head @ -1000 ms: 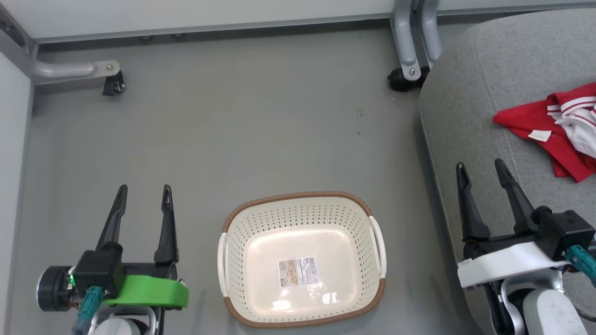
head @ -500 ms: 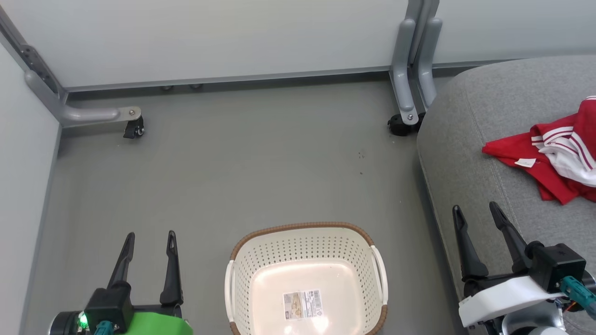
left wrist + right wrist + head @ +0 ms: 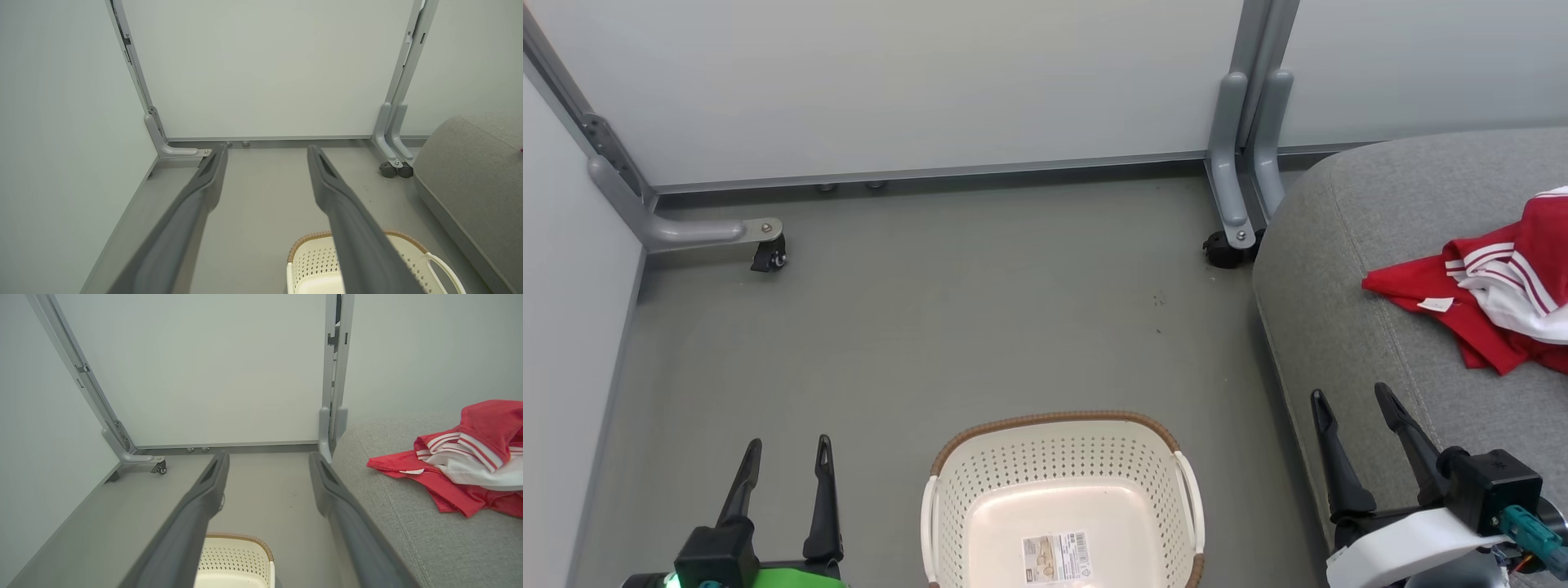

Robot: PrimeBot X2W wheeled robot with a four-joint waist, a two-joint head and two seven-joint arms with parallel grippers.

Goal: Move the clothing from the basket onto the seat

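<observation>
My left gripper (image 3: 790,445): low on the left of the head view, over the floor (image 3: 931,327), fingers pointing away from me and spread wide, with nothing between them.
My right gripper (image 3: 1348,394): low on the right, fingers just as wide and empty. It hangs over the near edge of the seat (image 3: 1347,310), and its tips are well short of the clothing (image 3: 1494,294).
Clothing: a crumpled red heap with white stripes and white trim. It lies on top of the seat toward the right and is cut off by the picture's edge. A small white tag shows on the red cloth at its left end.
Seat: a big grey upholstered cushion with a rounded corner toward the back panel (image 3: 931,82) and a stitched seam running along its top.
Basket (image 3: 1054,418): on the floor between my two grippers, its near part cut off by the bottom edge. It has a brown rim and perforated cream walls, and a paper label (image 3: 1055,557) is stuck on its pale bottom.
Basket and seat: apart — a strip of floor lies between them.
Floor: grey, with a few small dark specks.
Backdrop: pale panels in a grey metal frame, one black caster (image 3: 769,257) at the left foot and another (image 3: 1223,249) just beside the seat's corner.
Left wrist view: one of my fingers crosses in front of the basket's rim.
Right wrist view: the red heap sits up on the seat, off to the side of my fingers — not touching them.
</observation>
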